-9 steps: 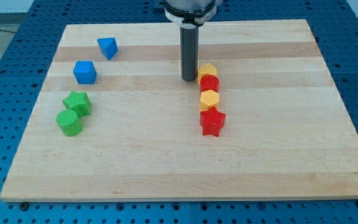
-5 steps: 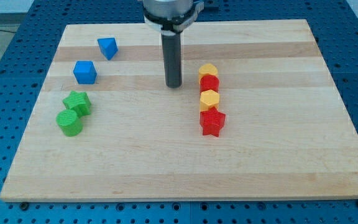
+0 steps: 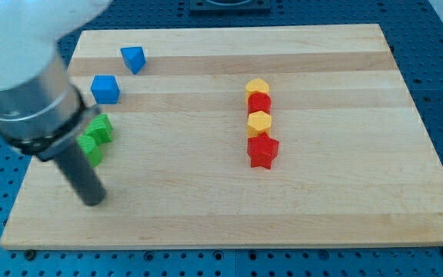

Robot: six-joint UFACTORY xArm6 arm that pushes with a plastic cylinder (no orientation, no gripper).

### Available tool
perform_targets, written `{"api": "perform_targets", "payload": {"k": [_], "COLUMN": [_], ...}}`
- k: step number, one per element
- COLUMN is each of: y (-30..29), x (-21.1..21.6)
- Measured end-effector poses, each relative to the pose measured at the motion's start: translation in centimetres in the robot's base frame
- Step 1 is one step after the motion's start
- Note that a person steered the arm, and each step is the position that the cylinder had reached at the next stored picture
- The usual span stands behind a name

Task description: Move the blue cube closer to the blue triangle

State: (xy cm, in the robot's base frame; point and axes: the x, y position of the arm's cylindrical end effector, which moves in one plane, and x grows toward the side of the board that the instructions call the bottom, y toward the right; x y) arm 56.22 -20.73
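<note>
- Your blue cube [image 3: 105, 89] sits in the upper left of the frame, on the wooden counter [image 3: 206, 200], standing free with bare wood on every side you can see.
- The blue triangle [image 3: 133, 59] lies just up and to the right of it, near but clearly apart, with a strip of wood showing between the two.
- Look for my tip [image 3: 92, 200] in the lower left of the frame; it rests on the counter well below the cube, touching no block that you can see.
- The tool is a plain dark rod with no jaws, so it neither opens nor closes, and it holds nothing.
- The arm's big grey body fills the upper left corner and leans across the left edge of the counter, covering part of the green pair.
- Two green blocks stand between the tip and the cube: a green star [image 3: 100, 128] and, just below it, a second green block [image 3: 91, 148] whose shape you cannot make out behind the rod.
- Right of centre you have a tight column, well away from the blue pair: yellow block [image 3: 257, 86] on top, then a red block [image 3: 260, 102], a yellow hexagon [image 3: 260, 122], and a red star [image 3: 262, 151] at the bottom, each touching the next.
</note>
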Motion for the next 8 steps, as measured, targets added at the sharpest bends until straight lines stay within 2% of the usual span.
{"api": "perform_targets", "payload": {"k": [1, 2, 3, 4, 5, 6, 7, 8], "y": [-3.7, -4.5, -6.3, -7.6, -5.3, -0.1, 5.1, 3.5], "x": [0.2, 0.2, -2.5, -10.2, -16.6, -22.7, -26.7, -27.1]}}
